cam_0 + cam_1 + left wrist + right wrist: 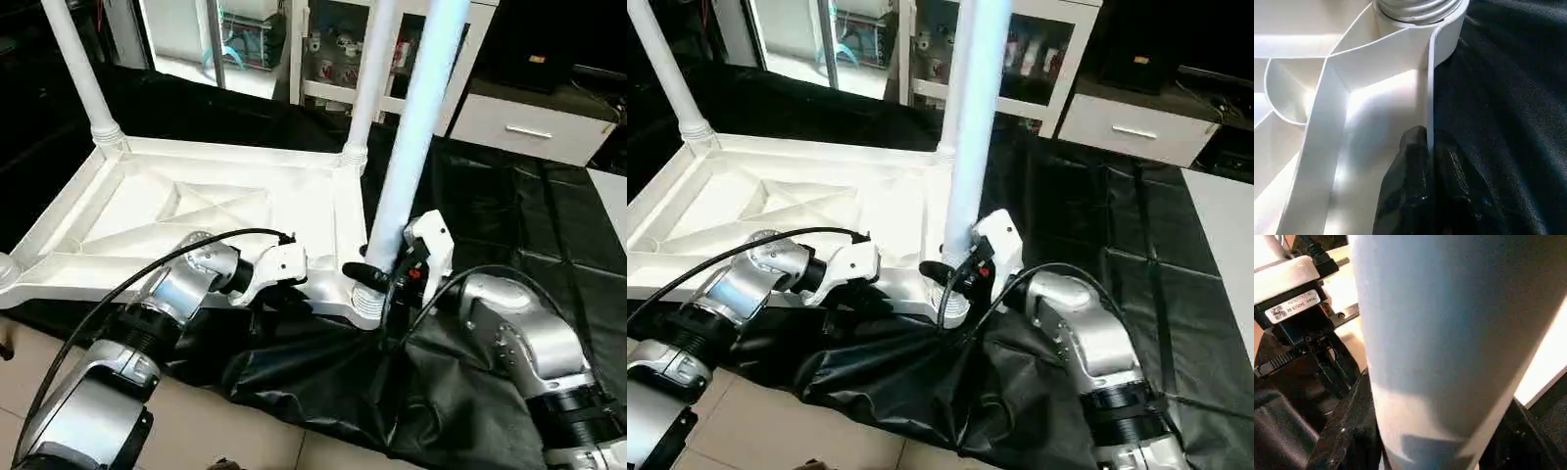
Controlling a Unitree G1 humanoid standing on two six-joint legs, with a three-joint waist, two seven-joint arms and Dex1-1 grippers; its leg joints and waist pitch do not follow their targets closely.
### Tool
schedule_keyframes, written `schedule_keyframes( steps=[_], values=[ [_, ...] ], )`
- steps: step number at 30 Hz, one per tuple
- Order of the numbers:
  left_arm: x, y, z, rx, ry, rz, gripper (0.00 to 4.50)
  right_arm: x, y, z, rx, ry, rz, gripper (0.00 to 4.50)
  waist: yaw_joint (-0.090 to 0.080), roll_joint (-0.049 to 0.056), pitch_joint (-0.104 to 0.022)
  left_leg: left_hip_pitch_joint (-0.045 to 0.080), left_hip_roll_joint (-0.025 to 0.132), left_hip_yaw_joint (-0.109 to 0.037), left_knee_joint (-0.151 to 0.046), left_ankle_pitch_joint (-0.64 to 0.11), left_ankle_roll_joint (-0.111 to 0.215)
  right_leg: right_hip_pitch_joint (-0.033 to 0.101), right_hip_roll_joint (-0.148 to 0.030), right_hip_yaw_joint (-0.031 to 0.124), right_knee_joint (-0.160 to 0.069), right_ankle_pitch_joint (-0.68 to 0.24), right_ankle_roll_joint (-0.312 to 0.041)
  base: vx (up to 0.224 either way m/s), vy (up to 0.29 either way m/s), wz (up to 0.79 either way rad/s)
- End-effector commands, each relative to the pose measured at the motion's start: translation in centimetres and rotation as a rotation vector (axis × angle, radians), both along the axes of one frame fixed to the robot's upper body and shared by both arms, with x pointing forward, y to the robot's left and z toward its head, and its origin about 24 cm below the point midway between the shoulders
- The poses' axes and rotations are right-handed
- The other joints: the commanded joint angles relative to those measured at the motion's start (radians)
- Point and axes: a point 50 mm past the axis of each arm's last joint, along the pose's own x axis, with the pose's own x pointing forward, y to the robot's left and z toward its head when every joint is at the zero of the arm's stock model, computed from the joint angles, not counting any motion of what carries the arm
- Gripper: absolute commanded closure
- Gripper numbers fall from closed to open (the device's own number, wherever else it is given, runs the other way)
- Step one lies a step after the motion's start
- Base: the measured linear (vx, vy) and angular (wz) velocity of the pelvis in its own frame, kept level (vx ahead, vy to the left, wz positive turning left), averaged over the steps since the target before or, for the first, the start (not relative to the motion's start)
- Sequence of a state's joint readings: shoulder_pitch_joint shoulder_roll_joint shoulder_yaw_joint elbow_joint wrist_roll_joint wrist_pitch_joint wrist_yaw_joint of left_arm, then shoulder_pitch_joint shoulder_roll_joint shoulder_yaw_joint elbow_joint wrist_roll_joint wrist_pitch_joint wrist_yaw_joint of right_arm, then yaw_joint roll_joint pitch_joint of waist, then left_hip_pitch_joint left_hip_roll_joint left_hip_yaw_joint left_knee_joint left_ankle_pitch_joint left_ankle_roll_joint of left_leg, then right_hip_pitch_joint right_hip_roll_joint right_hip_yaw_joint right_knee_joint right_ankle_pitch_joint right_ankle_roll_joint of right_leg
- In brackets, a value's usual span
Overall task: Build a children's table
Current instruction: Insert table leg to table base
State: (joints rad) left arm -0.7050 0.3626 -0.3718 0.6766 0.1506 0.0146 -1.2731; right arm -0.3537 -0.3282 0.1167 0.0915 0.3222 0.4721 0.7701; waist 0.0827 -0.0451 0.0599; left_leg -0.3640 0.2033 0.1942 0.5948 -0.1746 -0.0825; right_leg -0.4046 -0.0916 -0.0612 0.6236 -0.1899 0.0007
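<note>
Left gripper [1427, 161]: clamped on tabletop rim [1431, 88] — holds steady.
Right gripper [380, 277]: closed around near leg [407, 166] — should twist it plumb into corner socket [368, 305].

The thin white rim [1431, 88] of the tabletop [1376, 112] is pinched between the two black fingers [1405, 191] of the left gripper [1430, 196]. A ribbed corner socket [1415, 10] is seen beyond, beside black cloth [1508, 98].
</note>
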Motion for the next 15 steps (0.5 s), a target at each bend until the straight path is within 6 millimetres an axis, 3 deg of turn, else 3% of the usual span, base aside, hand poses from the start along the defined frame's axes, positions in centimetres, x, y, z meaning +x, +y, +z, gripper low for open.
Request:
schedule_keyframes(
  steps=[1, 7, 15],
  values=[
    [-0.2, -0.43, -0.43, -0.112, 0.011, 0.058, 4.5, 0.29, -0.11, -0.07, 0.013, 0.011, -0.019, 2.63, 0.001, -0.007, -0.056, 0.009, 0.03, -0.017, -0.083, -0.271, 0.009, 0.037, -0.058, 0.045, -0.089, -0.305, -0.164, 0.0, 0.0, 0.0],
    [-0.06, -0.8, -0.08, -0.211, -0.005, 0.095, 4.5, 0.17, 0.08, -0.3, 0.019, 0.018, -0.011, 2.63, -0.002, -0.007, -0.054, 0.01, 0.031, -0.017, -0.085, -0.279, 0.009, 0.035, -0.058, 0.046, -0.091, -0.313, -0.163, 0.0, 0.0, 0.0],
    [-0.39, -0.32, -0.53, -0.145, 0.001, 0.062, 4.5, 0.1, -0.11, -0.39, 0.009, 0.021, 0.0, 2.63, -0.002, -0.007, -0.055, 0.009, 0.03, -0.015, -0.085, -0.267, 0.017, 0.036, -0.058, 0.047, -0.091, -0.3, -0.165, 0.0, 0.0, 0.0]
  ],
)
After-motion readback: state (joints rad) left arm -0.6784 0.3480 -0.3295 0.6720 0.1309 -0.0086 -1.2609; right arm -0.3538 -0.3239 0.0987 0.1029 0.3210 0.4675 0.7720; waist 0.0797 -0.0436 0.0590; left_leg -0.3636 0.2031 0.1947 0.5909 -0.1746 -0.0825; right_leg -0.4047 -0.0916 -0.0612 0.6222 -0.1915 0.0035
